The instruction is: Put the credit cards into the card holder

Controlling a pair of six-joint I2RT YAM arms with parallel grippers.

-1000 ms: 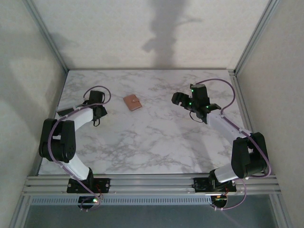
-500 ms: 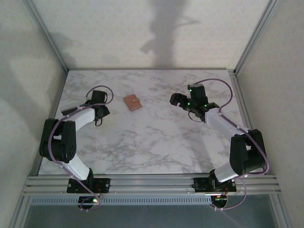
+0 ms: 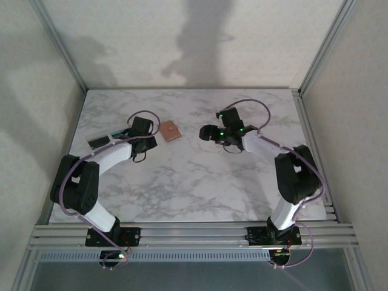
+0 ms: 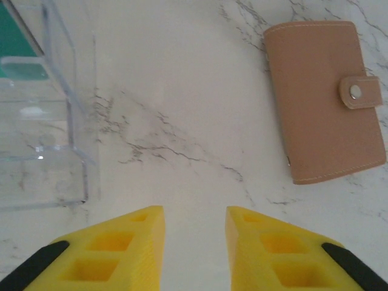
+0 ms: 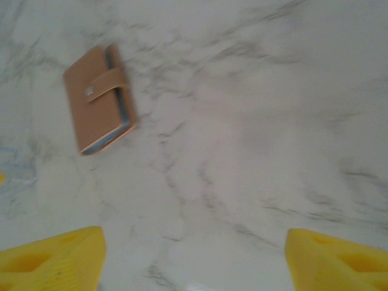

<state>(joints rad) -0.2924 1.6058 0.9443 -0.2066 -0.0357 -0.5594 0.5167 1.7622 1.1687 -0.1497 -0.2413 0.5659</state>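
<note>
Card holder (image 3: 170, 130) lies shut and flat on the marble tabletop (image 3: 200, 182), toward the far side, clasp tab (image 4: 362, 92) snapped across its tan leather face. In the right wrist view a strip of grey-blue inner pocket shows along one edge of the card holder (image 5: 100, 97). Left pincer (image 3: 145, 138) is just beside the card holder on its left in the overhead view. Its yellow fingers (image 4: 130, 242) are parted by a modest gap with nothing between them, and bare marble lies between it and the card holder (image 4: 324, 100). Right pincer (image 3: 206, 132) is near the card holder on the opposite side, spread wide and holding nothing. Its fingers (image 5: 57, 260) are well above bare tabletop. A clear plastic stand (image 4: 42, 139) sits beyond the left pincer from the card holder, a teal credit card (image 4: 15, 42) inside it.
</note>
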